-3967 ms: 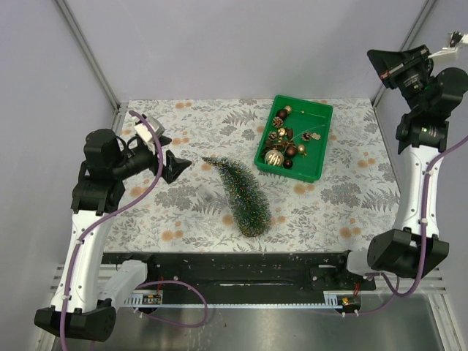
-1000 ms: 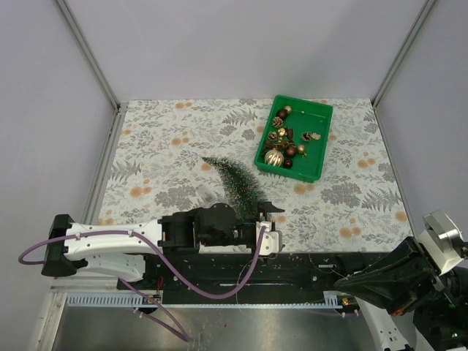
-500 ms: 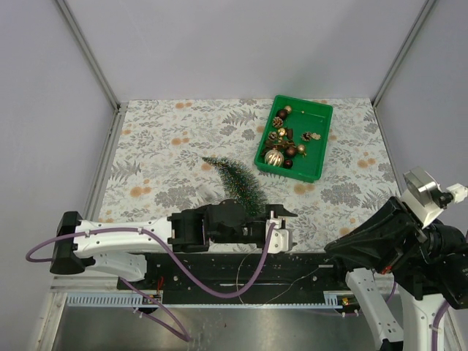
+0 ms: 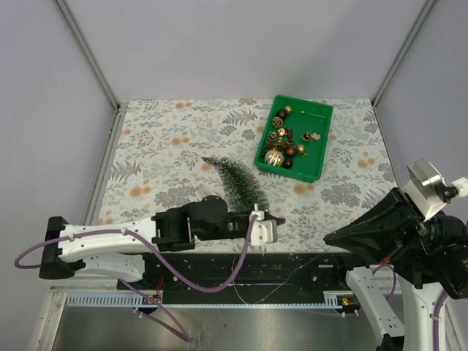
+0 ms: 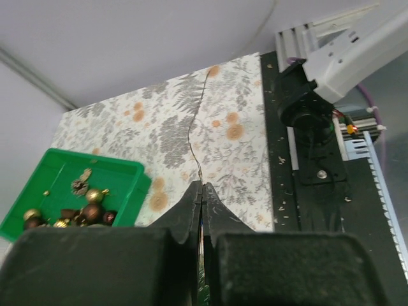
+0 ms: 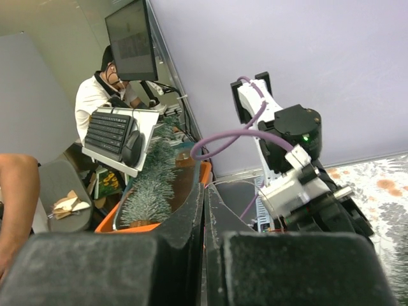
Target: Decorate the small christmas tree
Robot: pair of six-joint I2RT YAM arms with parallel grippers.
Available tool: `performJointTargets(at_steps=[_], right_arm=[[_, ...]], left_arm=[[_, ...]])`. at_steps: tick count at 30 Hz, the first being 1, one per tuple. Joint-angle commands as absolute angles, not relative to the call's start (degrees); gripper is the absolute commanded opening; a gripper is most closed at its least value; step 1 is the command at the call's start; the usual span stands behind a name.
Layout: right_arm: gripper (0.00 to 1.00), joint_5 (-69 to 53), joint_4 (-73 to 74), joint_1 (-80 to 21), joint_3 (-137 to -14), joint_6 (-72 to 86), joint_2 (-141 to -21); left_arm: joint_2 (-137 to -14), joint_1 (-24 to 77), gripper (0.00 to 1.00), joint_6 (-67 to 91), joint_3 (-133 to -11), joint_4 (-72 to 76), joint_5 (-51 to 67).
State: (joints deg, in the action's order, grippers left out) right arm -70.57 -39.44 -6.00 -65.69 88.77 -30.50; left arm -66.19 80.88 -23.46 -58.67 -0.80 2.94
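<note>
The left hand (image 4: 274, 218), fingers pressed together, hovers well above the desk (image 4: 161, 139) just beside the base of the small christmas tree (image 4: 238, 183). The tree lies toppled mid-desk, left of the green bin (image 4: 314, 150). A careless sweep could shove it away. The right hand (image 4: 330, 238), also closed, hovers at the near right and could collide if it reaches in.

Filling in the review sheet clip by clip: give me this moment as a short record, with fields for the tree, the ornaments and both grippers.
tree: small christmas tree lying on its side on the patterned table; no ornament visible on it
ornaments: ornaments sit in the green bin, beyond and to the right of the tree
left: left gripper shut, raised beside the tree's wide end
right: right gripper shut, at the near right edge, away from the tree
progress: decorating not yet begun
</note>
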Motion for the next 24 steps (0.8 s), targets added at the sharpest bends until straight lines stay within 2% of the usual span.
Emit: performJointTargets(at_steps=[1, 5, 11, 14, 17, 21, 24], right_arm=[[0.00, -72.2, -39.4, -5.9, -68.0, 83.7, -36.2], [0.00, -72.3, -44.8, -5.9, -70.2, 84.5, -41.6], [0.00, -71.5, -63.3, -6.3, -72.9, 94.6, -51.7], [0.00, -71.3, -63.9, -10.2, -73.9, 93.3, -55.5], [0.00, -71.2, -47.5, -20.0, -75.3, 76.4, -57.0], [0.00, -66.4, -6.6, -35.5, -85.9, 39.5, -60.7], [0.00, -65.9, -0.4, -37.5, -91.5, 33.8, -64.2]], left_arm=[[-59.2, 77.2, 0.00, -20.6, -56.6, 0.1, 2.8], [-54.5, 73.9, 0.00, -17.3, -53.7, -1.7, 4.7], [-48.4, 69.6, 0.01, -11.1, -50.5, -3.5, 9.5], [-45.9, 67.2, 0.02, -7.9, -48.1, -3.6, 12.4], [-43.8, 64.8, 0.02, -5.2, -46.1, -3.2, 14.6], [-41.6, 61.5, 0.02, -3.1, -45.3, -3.2, 16.2], [-39.8, 59.0, 0.02, -2.0, -44.3, -3.6, 16.9]])
